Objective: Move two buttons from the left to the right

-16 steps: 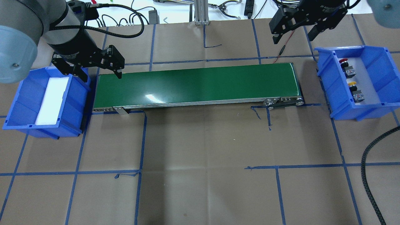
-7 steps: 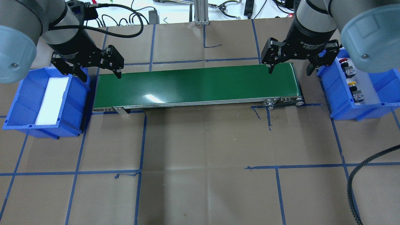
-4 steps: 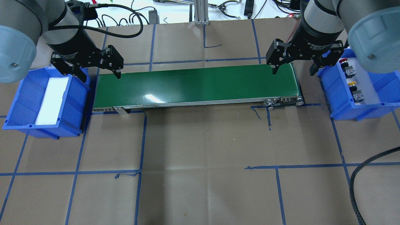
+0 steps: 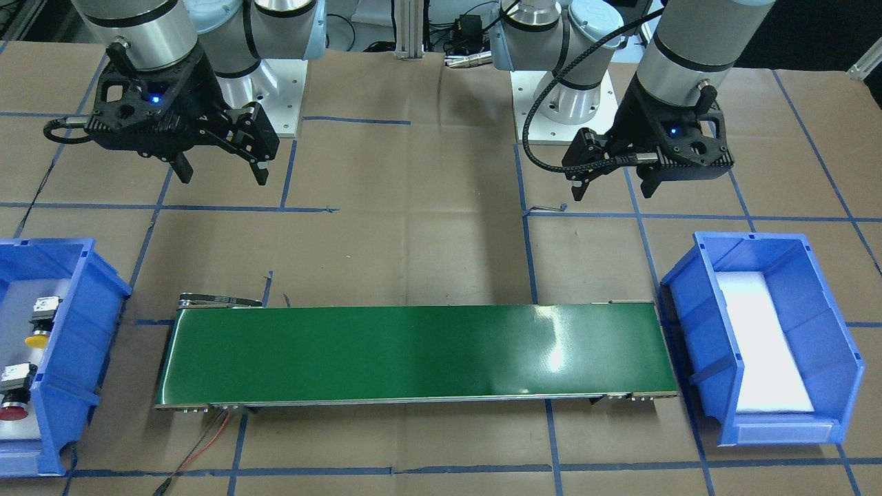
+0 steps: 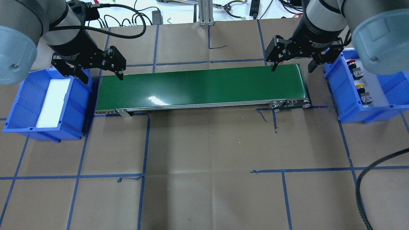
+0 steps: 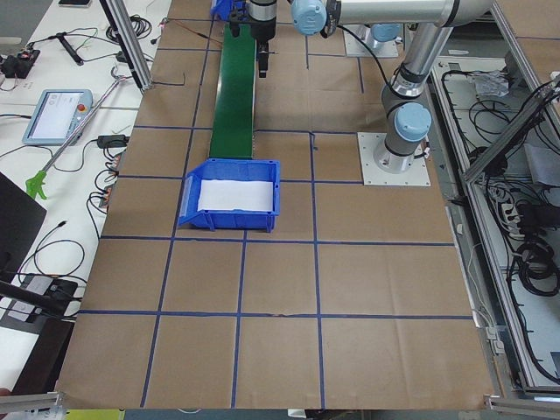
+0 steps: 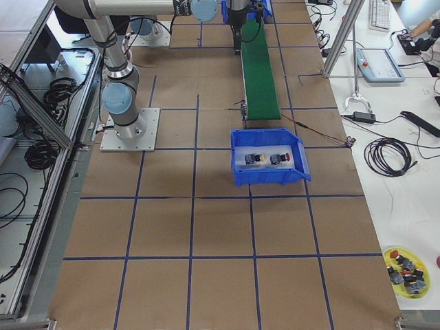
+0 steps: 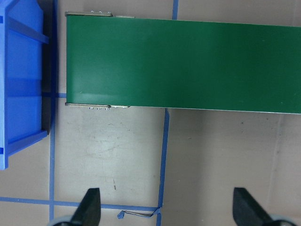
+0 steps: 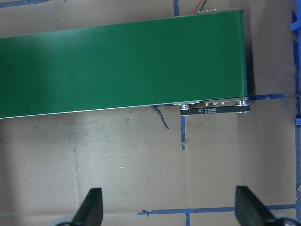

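Surface: a table (image 5: 204,143) covered in brown paper and marked into squares with blue tape. White benches with cables and a pendant (image 6: 57,114) run along its operator side.
Cable: a black braided cable (image 5: 357,191) curves across the table's near right corner.
Belt: a green belt (image 5: 201,86) lies crosswise past the table's middle, between two blue bins. Its surface shows a patch of glare.
Left bin: the left bin (image 5: 73,105) sits just off the belt's left end. A white pad (image 5: 52,102) lines its floor.
Right bin: the right bin (image 5: 338,92) sits just off the belt's right end. It holds both buttons on a pale liner (image 5: 378,86).
Yellow button: the yellow button (image 5: 363,92) lies on its side in the right bin and is the nearer of the two. Its cap points away from the robot.
Red button: the red button (image 5: 354,67) lies on its side in the same bin, farther back. It is in line with the yellow one, apart from it, with its cap pointing the same way.
Left gripper: the left gripper (image 5: 103,79) hangs above the belt's left end, beside the left bin. Its fingers (image 8: 89,209) are spread wide with nothing between them.
Right gripper: the right gripper (image 5: 291,69) hangs above the belt's right end, short of the right bin. Its jaws are spread wide in the right wrist view and hold nothing.
Far edge: an aluminium post (image 5: 204,14) stands at the table's far edge, with loose cables on the white bench behind it.
Bench: a yellow dish (image 7: 405,271) of small capped parts sits on the operators' bench.
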